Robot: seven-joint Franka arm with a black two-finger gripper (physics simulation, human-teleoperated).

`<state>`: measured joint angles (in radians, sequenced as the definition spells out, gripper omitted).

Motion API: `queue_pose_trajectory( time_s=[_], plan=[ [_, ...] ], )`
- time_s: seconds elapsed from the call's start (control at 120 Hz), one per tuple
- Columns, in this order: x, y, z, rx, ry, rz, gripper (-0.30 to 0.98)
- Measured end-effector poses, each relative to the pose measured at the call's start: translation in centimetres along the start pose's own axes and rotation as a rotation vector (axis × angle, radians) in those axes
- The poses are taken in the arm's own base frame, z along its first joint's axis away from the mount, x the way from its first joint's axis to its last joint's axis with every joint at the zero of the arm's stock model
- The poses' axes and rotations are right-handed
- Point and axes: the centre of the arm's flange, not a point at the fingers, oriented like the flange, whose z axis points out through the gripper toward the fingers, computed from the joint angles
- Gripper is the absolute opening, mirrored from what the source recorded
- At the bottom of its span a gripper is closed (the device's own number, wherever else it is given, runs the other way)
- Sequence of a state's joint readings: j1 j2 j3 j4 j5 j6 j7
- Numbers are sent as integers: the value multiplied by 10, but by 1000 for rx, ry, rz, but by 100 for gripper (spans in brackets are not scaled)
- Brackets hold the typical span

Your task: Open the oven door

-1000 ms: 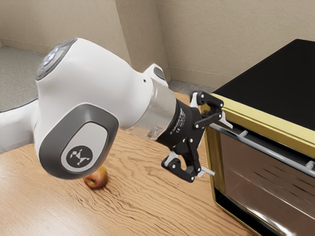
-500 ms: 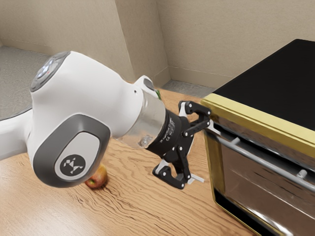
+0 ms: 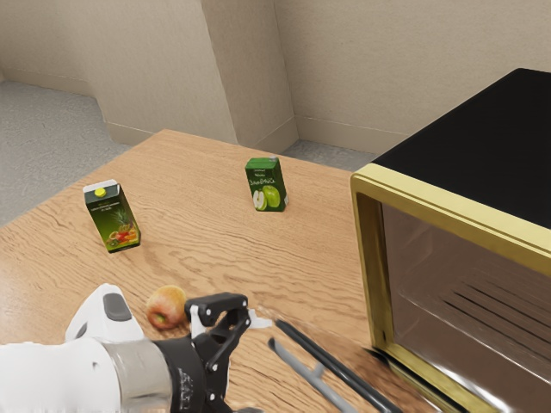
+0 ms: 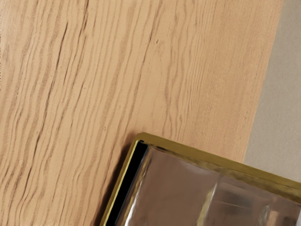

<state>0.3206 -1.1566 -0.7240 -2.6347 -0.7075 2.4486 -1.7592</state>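
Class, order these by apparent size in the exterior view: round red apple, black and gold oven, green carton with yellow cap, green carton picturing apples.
1. Black and gold oven
2. Green carton with yellow cap
3. Unranked: green carton picturing apples and round red apple; they look close, and the apple is nearer the camera.

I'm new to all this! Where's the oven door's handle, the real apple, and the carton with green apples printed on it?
Door handle [image 3: 298,366]: exterior view, on its grey bar.
Apple [image 3: 166,308]: exterior view, middle of its skin.
Carton [image 3: 266,187]: exterior view, on its printed front.
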Motion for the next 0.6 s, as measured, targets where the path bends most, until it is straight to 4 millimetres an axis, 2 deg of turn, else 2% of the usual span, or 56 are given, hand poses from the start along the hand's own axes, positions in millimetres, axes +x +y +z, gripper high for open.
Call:
queue_pose_trajectory(
  time_s=[0.05, 0.1, 0.125, 0.158, 0.192, 0.283, 0.342, 0.383, 0.467, 0.525, 0.55, 0.6],
  plan=[
    [-3, -2, 2, -4, 4, -3, 68],
    [-21, 51, -30, 23, -27, 65, 68],
    [-24, 73, -40, 47, -26, 101, 68],
    [-20, 92, -40, 96, -6, 139, 68],
    [-14, 101, -32, 151, 17, 171, 68],
    [5, 106, 5, 314, 59, 230, 68],
    [12, 91, 24, 392, 70, 270, 68],
    [15, 83, 26, 412, 83, 296, 69],
    [30, 90, -14, 319, 162, 314, 68],
    [55, 104, -31, 310, 163, 284, 68],
    [66, 121, -38, 322, 145, 268, 68],
    [91, 169, -43, 371, 100, 269, 68]
  ],
)
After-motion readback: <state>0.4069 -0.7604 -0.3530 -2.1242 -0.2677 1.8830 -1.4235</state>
